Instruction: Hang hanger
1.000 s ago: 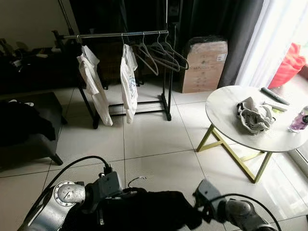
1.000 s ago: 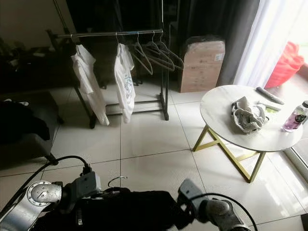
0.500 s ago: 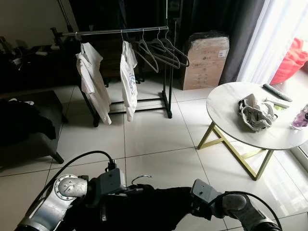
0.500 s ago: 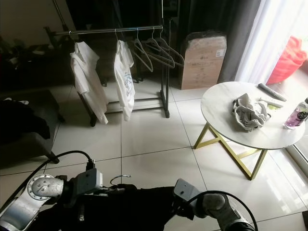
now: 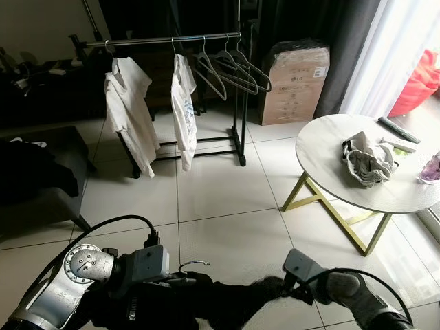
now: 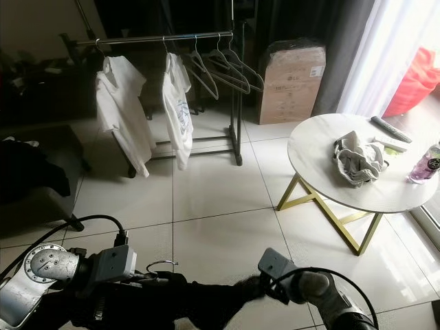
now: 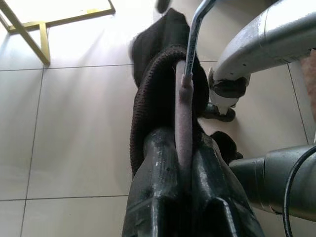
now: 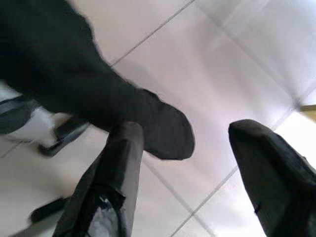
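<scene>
My left gripper [image 7: 180, 143] is shut on the pinkish neck of a hanger [image 7: 182, 98]. The hanger's metal hook [image 5: 194, 263] sticks up just past the fingers. A black garment [image 5: 220, 306] hangs on the hanger, low over the tiled floor between my two arms. My right gripper [image 8: 187, 131] is open, with the garment's tapered end [image 8: 163, 133] just beyond its fingertips and not gripped. Across the room stands the clothes rack [image 5: 165, 40], with two white shirts [image 5: 127, 110] and several empty hangers [image 5: 234, 69] on its rail.
A round white table [image 5: 323, 165] on gold legs stands at the right, with a crumpled cloth [image 5: 368, 159] on it. A cardboard box [image 5: 295, 79] sits beside the rack. A dark bench [image 5: 34, 185] with dark clothes lies at the left. Open tiles lead to the rack.
My right gripper has shifted a little to the right, and the garment's right end now thins to a point near it. The left gripper still holds the hanger. The view has shifted slightly.
</scene>
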Available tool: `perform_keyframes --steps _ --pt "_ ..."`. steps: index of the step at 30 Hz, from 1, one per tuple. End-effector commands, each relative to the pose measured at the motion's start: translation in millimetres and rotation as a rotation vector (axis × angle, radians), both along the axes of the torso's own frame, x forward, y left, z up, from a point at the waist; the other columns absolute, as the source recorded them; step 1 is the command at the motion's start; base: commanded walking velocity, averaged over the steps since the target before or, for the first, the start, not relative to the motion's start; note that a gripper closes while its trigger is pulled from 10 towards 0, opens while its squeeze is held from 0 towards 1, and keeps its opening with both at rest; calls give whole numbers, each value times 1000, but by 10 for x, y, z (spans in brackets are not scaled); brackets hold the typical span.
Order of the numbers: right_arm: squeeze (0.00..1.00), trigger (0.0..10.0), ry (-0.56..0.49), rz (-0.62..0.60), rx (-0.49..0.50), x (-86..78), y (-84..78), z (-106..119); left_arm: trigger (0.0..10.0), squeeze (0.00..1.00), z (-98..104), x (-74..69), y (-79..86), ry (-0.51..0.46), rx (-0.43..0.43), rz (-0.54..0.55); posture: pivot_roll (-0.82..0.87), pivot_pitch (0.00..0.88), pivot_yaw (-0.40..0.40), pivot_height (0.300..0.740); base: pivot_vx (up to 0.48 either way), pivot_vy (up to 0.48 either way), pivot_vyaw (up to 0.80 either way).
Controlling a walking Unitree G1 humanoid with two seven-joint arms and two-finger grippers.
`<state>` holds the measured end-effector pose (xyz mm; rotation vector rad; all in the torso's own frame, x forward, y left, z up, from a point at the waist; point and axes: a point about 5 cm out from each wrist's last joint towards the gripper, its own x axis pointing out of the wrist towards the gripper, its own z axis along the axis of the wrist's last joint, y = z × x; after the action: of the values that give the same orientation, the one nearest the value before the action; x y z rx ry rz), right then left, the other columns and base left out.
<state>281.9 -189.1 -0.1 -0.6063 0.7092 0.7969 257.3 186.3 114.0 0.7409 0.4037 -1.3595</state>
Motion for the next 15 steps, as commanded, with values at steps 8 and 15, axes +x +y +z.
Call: perform_keyframes --steps 8,15 --pt "1000 10000 134 61 -18 -174 -51 -135 10000 0 100 24 -32 -37 -9 -36 22 110 51 740 0 0 0" --pt "0 10000 167 52 -15 -211 -20 -184 10000 0 121 30 -61 -42 -17 -43 28 100 51 740 0 0 0"
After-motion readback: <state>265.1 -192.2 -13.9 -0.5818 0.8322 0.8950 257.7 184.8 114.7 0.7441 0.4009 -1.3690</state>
